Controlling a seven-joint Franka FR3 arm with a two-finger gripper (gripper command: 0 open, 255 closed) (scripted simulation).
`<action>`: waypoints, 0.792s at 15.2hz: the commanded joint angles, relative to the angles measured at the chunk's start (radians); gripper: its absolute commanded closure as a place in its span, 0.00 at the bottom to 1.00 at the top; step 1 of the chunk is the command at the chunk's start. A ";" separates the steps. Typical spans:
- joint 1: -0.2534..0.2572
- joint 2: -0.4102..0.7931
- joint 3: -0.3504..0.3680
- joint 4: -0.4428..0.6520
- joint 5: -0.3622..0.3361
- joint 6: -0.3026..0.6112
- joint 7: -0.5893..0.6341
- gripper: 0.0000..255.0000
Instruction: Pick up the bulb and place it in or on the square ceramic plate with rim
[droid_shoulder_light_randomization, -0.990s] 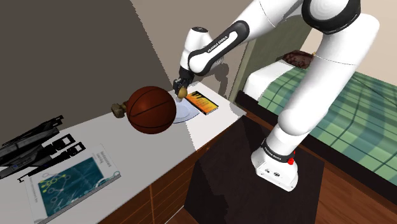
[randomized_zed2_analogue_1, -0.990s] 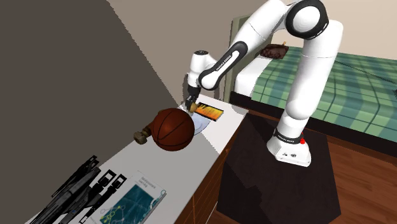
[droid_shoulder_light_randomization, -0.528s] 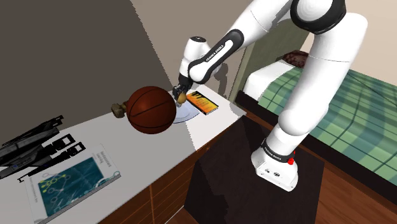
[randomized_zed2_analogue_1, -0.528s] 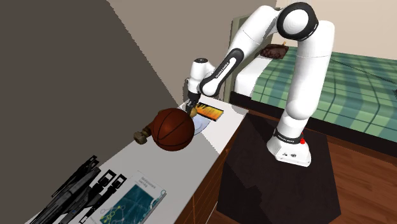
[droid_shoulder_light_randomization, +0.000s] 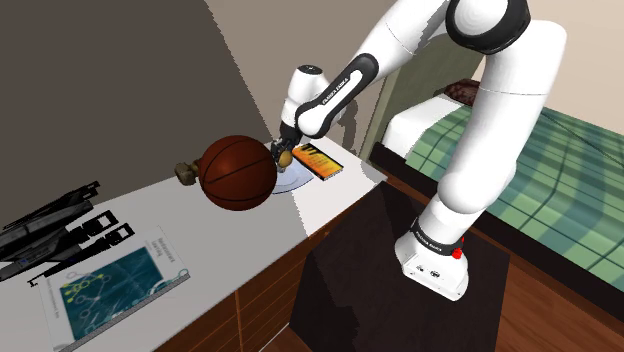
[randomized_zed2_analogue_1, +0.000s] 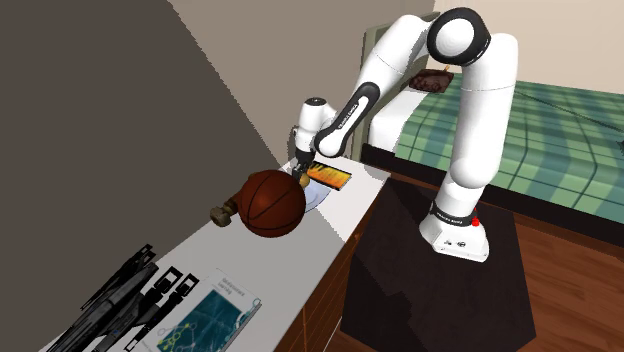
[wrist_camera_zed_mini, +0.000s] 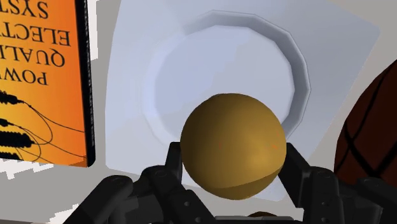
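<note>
Tool (wrist_camera_zed_mini: 231, 156): both black fingers were pressed against the sides of the bulb (wrist_camera_zed_mini: 232, 145), one on each flank at its widest part. It was gripping the bulb. The round golden-brown globe bulged out ahead of the fingertips. Holding it at the widest girth looked deliberate, since a smooth round thing pinched nearer its end would likely squirt out.

Directly beyond the bulb lay the plate (wrist_camera_zed_mini: 130, 60), white and square, with a flat rim around a round sunken well. The bulb was lined up with the well, a little toward the edge nearest the fingers. In the shoulder view the tool pointed steeply down, low over the plate. Whether the bulb touched the plate could not be told.

To one side of the tool, just beside the plate's edge, an orange book (wrist_camera_zed_mini: 44, 76) with black lettering lay flat. On the other side a large brown basketball (wrist_camera_zed_mini: 375, 127) crowded the plate's corner. That probably explained the approach from above, as the gap between book and ball left little room to come in sideways.

Judgement: the carry was nearly done and the release was not yet made. The next move called for a short descent and opening over the well, whose raised edge should check any rolling. Let go too high, the bulb might bounce toward the ball.

Farther off along the counter (droid_shoulder_light_randomization: 325, 203) were a small brown object (droid_shoulder_light_randomization: 185, 171) behind the ball, some black frames (droid_shoulder_light_randomization: 50, 225) and a booklet (droid_shoulder_light_randomization: 115, 272).
</note>
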 joint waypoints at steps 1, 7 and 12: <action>0.000 0.000 0.000 0.000 0.000 0.001 0.000 1.00; 0.000 0.000 0.000 0.000 0.000 0.000 0.000 0.00; -0.031 -0.137 0.043 -0.026 0.091 -0.106 -0.066 0.00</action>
